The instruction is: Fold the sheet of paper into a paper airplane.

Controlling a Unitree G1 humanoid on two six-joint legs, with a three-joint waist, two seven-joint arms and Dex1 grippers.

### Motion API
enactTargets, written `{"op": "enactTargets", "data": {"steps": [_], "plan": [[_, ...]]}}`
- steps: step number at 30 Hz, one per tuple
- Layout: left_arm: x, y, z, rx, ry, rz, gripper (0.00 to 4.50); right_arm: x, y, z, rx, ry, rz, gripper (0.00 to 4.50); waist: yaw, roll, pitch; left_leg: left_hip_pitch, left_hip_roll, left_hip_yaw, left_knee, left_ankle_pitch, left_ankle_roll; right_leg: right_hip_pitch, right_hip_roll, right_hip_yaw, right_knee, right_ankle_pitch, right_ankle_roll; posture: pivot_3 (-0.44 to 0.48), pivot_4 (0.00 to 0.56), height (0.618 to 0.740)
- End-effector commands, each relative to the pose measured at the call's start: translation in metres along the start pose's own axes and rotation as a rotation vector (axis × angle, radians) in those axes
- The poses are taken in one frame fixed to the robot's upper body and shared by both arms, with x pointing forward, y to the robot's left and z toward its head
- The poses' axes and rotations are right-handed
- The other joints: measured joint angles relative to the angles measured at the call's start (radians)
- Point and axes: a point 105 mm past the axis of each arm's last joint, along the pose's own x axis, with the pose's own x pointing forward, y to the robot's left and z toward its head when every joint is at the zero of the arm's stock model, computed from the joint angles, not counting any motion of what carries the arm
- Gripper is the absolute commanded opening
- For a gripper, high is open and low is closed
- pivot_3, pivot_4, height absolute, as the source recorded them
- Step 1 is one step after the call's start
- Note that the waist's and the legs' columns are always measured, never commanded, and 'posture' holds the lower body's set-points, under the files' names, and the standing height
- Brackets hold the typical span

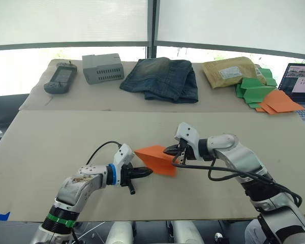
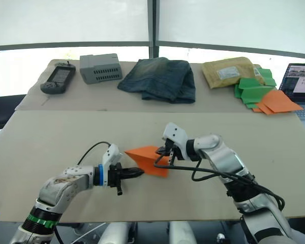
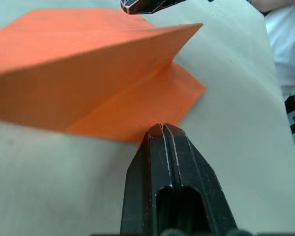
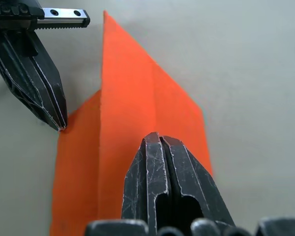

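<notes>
We logged the paper airplane (image 1: 155,158) near the front middle of the tabletop (image 1: 51,137): thin bright orange paper, folded into a pointed wedge with layered flaps and sharp creases, one flap raised. The left gripper (image 1: 146,172) had its black fingers pressed together, tips touching the airplane's near edge, nothing pinched. The right gripper (image 1: 169,150) was also pressed together, resting on top of the paper from the other side. The tabletop was covered in matte beige sheet, plain and smooth. Along the far strip we saw a grey handheld controller (image 1: 60,79), a grey ribbed box (image 1: 102,68), folded blue denim jeans (image 1: 162,78), a tan padded envelope (image 1: 230,71) with a label too small to read, a pile of green and orange paper pieces (image 1: 267,93), and a laptop (image 1: 301,84) at the right edge. White blinds hung behind.
</notes>
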Motion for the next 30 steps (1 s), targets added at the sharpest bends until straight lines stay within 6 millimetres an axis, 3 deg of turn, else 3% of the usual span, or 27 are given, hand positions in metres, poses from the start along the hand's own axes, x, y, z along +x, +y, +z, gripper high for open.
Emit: {"op": "enactTargets", "data": {"steps": [1,7,16,26,30], "plan": [[0.002,0.000,0.011,0.010,-0.048,0.015,0.00,0.000,0.002,0.009,-0.051,-0.022,0.016,0.05,0.003,0.000,0.000,0.000,0.000,0.000,0.000,0.000,0.000,0.000,0.000,0.000,0.000,0.000,0.000,0.000,0.150,0.722],[0.010,0.004,0.009,-0.010,-0.052,0.041,0.00,0.002,0.006,0.009,-0.053,-0.023,0.031,0.05,0.003,0.000,0.000,-0.001,-0.001,0.000,0.000,0.000,0.000,0.000,0.000,0.000,-0.001,0.001,0.001,0.000,0.150,0.722],[0.007,0.004,-0.022,-0.039,0.080,0.066,0.00,0.006,0.022,0.012,-0.036,-0.048,0.086,0.05,0.000,0.000,0.000,0.000,0.000,0.000,0.000,0.000,0.000,0.000,0.000,0.000,-0.001,0.000,0.000,0.000,0.150,0.722],[0.000,0.005,-0.024,-0.045,0.074,0.095,0.00,0.014,0.035,-0.009,0.012,0.000,0.139,0.05,-0.003,0.000,0.000,0.002,0.000,0.000,-0.001,0.000,0.000,0.001,0.000,0.000,-0.001,0.000,0.000,0.000,0.150,0.722],[-0.005,0.003,-0.024,-0.047,0.067,0.099,0.00,0.015,0.034,-0.006,0.003,-0.012,0.138,0.05,-0.003,0.000,0.000,0.003,0.000,0.000,-0.002,0.000,0.000,0.001,0.000,0.000,0.000,0.000,-0.001,0.000,0.150,0.722]]}}
